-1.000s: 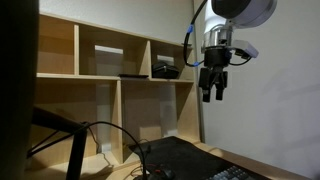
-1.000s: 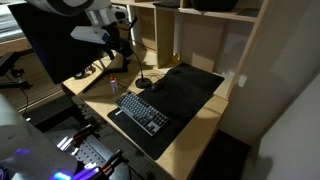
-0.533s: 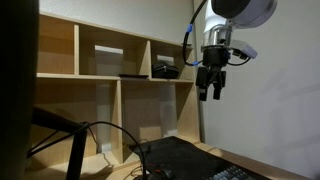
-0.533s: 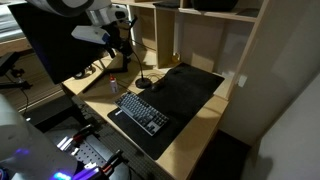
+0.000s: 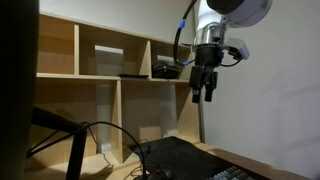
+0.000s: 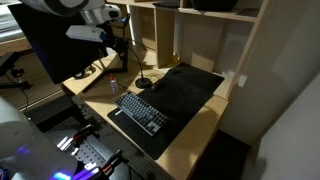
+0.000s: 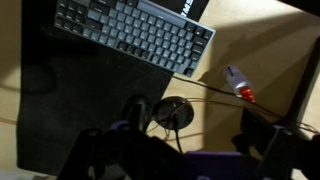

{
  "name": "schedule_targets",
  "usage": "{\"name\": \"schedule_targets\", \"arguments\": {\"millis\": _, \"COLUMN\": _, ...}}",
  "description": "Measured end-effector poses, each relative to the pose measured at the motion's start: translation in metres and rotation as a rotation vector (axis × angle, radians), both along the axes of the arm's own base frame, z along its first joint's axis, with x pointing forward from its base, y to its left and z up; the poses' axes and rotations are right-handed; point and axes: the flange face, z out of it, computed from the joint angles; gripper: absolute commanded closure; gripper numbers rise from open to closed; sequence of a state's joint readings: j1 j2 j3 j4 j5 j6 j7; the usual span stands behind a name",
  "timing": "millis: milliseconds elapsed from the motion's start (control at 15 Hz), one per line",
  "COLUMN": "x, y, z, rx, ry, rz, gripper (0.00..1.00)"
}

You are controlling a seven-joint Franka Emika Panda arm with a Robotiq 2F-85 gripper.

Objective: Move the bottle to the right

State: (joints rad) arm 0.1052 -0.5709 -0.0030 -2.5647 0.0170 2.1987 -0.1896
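Gripper (image 5: 203, 90) hung high above the desk (image 6: 98, 100) in an exterior view. Fingers were spread, nothing between them (wrist view showed the same wide gap). Bottle (image 7: 237, 83), red-capped, sat on bare wood, off the mat (image 7: 80, 100), near the keyboard (image 7: 130, 35) end, well apart from the gripper.

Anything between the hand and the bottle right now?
Nothing solid: the hand hangs open, high above the desk; the bottle stands on bare wood beside the keyboard. A thin cable runs close by its cap.
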Motion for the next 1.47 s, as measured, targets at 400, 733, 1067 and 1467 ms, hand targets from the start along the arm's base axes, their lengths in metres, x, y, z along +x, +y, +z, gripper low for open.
{"name": "schedule_targets", "arguments": {"millis": 400, "x": -0.016, "y": 0.106, "z": 0.025, "rx": -0.042, "ry": -0.072, "rz": 0.242, "gripper": 0.00}}
{"name": "schedule_targets", "arguments": {"millis": 733, "x": -0.015, "y": 0.108, "z": 0.027, "rx": -0.041, "ry": -0.075, "rz": 0.245, "gripper": 0.00}}
{"name": "schedule_targets", "arguments": {"millis": 1067, "x": 0.001, "y": 0.149, "z": -0.048, "rx": -0.067, "ry": 0.050, "rz": 0.286, "gripper": 0.00}}
{"name": "schedule_targets", "arguments": {"millis": 1467, "x": 0.023, "y": 0.173, "z": -0.111, "rx": -0.062, "ry": 0.104, "rz": 0.241, "gripper": 0.00}}
